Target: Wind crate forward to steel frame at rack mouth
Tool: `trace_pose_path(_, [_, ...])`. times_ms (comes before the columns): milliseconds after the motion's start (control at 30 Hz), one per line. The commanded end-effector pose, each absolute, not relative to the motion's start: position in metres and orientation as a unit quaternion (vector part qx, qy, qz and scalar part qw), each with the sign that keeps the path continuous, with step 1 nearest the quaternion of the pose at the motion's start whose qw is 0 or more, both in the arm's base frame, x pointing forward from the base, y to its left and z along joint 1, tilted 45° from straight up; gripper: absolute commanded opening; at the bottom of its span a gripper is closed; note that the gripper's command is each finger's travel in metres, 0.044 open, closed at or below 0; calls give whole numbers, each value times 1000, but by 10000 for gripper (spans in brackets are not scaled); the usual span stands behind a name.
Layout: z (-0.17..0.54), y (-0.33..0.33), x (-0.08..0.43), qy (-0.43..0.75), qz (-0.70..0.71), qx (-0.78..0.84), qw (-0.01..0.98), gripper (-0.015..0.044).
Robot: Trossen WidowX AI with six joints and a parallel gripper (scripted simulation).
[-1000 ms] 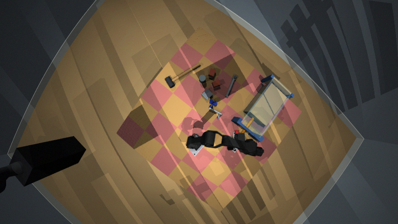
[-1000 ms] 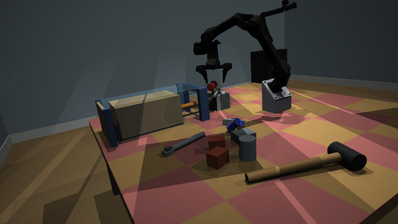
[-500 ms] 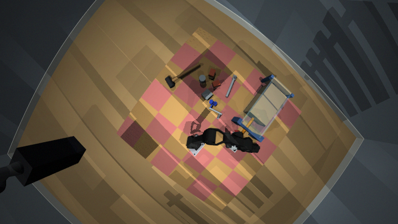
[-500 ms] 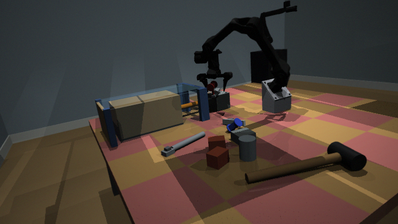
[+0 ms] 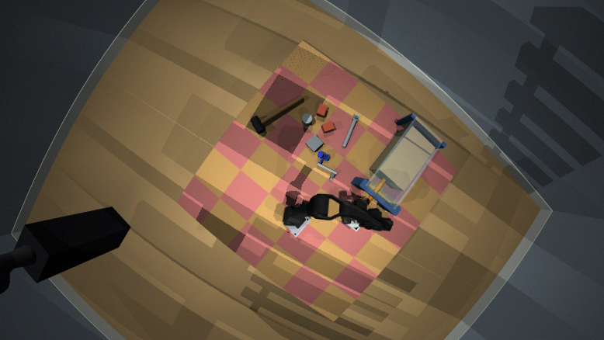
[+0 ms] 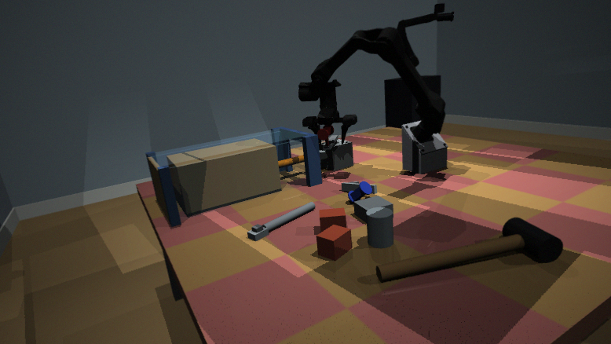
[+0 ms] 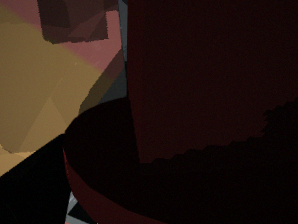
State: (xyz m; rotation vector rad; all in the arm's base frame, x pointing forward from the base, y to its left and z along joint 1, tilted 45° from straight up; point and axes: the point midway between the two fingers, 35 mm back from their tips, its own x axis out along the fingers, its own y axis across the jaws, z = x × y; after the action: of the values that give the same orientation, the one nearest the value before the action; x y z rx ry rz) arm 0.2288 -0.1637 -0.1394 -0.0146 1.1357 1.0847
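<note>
The tan crate (image 5: 405, 156) (image 6: 239, 175) sits flat inside the clear-panelled cubby, its front short of the blue mouth frame (image 5: 385, 203) (image 6: 312, 160). An orange strap (image 5: 377, 190) (image 6: 290, 162) runs from it toward the grey winch (image 6: 343, 155). A crank handle with a red grip (image 6: 323, 133) (image 7: 200, 75) stands at the winch; its lower end is hidden. My gripper (image 6: 332, 140) is open and pointing down, its fingers on either side of the red grip. In the wrist view the grip is very close and fills the right side. The arm hides the fingers in the top view.
A blue-gripped crank (image 5: 323, 156) (image 6: 363, 189), a grey block (image 5: 314, 143), a grey cylinder (image 6: 380, 228), two red blocks (image 5: 322, 110) (image 5: 328, 126), a grey bar tool (image 5: 349, 133) (image 6: 288, 216) and a mallet (image 5: 281, 112) (image 6: 453, 254) lie on the bench.
</note>
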Motion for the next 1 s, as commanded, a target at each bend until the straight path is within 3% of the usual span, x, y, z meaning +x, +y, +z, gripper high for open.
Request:
trace_pose_path(0, [-139, -164, 229, 511, 488, -7, 707, 309])
trace_pose_path(267, [-139, -164, 229, 511, 488, -7, 707, 99])
trace_pose_path(667, [-139, -164, 229, 511, 488, -7, 707, 0])
trace_pose_path(967, [-138, -165, 228, 503, 486, -3, 715, 0])
